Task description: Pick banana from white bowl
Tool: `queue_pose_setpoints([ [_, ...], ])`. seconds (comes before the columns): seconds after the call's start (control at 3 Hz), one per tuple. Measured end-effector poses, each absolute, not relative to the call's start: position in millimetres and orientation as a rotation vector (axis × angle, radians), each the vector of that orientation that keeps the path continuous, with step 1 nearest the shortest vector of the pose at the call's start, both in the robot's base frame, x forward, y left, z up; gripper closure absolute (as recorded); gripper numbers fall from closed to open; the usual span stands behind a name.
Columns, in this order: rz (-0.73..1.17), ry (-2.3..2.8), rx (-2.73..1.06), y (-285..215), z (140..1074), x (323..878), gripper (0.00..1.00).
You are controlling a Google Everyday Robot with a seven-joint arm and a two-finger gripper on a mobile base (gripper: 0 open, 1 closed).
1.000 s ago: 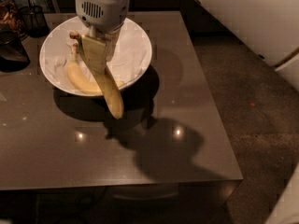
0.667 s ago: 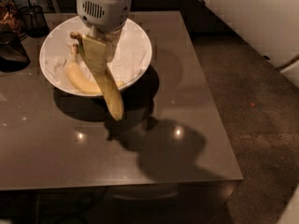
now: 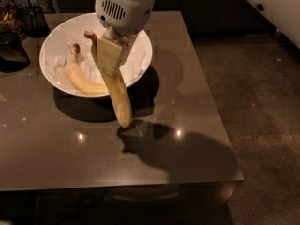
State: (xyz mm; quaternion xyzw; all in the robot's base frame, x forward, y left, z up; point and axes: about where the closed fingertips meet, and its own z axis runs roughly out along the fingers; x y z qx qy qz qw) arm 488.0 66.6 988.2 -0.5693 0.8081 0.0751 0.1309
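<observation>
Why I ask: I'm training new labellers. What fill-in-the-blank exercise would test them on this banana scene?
1. The gripper is shut on the banana near its ____ end.
2. Only ____ fruit, the paler banana, lies in the white bowl.
3. The white bowl stands on a dark ____.

Missing words: stem; one; table.

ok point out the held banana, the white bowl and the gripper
banana (image 3: 121,102): camera view, lower yellow body
white bowl (image 3: 49,48): camera view, left inner wall
gripper (image 3: 109,62): camera view, between its fingertips, shut on the banana
</observation>
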Motion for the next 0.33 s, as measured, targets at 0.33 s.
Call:
queue_pose_setpoints([
  [0.33, 0.219, 2.341, -1.649, 67.7, 988.8, 488.6, 1.0],
])
